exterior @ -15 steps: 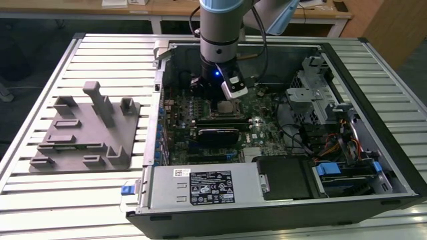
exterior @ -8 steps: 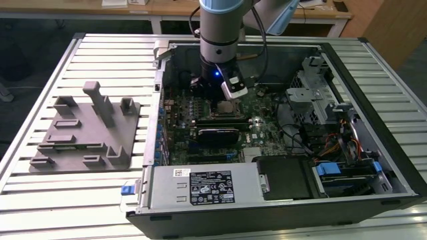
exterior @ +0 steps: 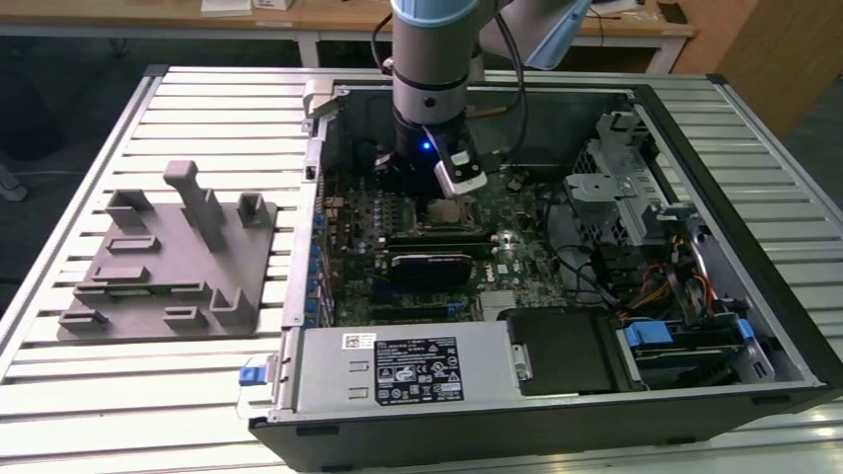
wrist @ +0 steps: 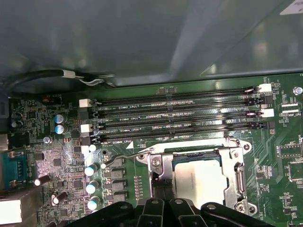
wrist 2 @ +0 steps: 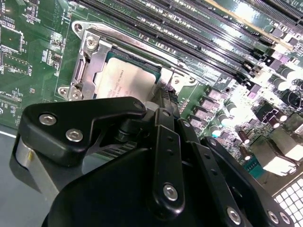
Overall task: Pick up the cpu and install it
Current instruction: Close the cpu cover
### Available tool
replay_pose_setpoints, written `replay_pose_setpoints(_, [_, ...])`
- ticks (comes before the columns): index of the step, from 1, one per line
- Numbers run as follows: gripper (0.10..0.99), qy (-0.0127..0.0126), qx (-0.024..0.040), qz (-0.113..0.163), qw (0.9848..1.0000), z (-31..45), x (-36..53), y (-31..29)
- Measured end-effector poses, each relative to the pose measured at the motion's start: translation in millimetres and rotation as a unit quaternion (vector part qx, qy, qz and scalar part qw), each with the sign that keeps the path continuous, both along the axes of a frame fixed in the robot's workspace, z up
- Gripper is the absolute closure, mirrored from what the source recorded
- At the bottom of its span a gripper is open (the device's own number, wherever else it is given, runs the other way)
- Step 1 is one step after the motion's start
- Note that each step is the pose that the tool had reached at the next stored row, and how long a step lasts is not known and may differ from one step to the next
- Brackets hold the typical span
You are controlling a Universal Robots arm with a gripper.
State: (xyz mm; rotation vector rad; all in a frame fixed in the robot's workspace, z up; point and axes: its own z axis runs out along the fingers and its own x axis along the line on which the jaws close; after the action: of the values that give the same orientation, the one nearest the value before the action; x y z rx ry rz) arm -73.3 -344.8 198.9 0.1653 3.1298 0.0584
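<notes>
Resting in the metal socket [wrist: 238, 176], the cpu [wrist: 196, 182] lies flat.

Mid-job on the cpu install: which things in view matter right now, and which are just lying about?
Job in hand:
cpu, lying inside the metal socket frame
gripper, close above the cpu's edge

Just lying about:
grey fixture with posts, on the table at the exterior view's left
memory slots beside that frame
power supply box
</notes>
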Motion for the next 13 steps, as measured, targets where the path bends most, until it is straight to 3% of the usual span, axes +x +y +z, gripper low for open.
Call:
replay_pose_setpoints(9, [0.98,-0.0001,0.0,0.0,1.0,13.3,0.0,0.0])
replay_pose_setpoints(13, [0.98,-0.0002,0.0002,0.0,1.0,13.9,0.0,0.1])
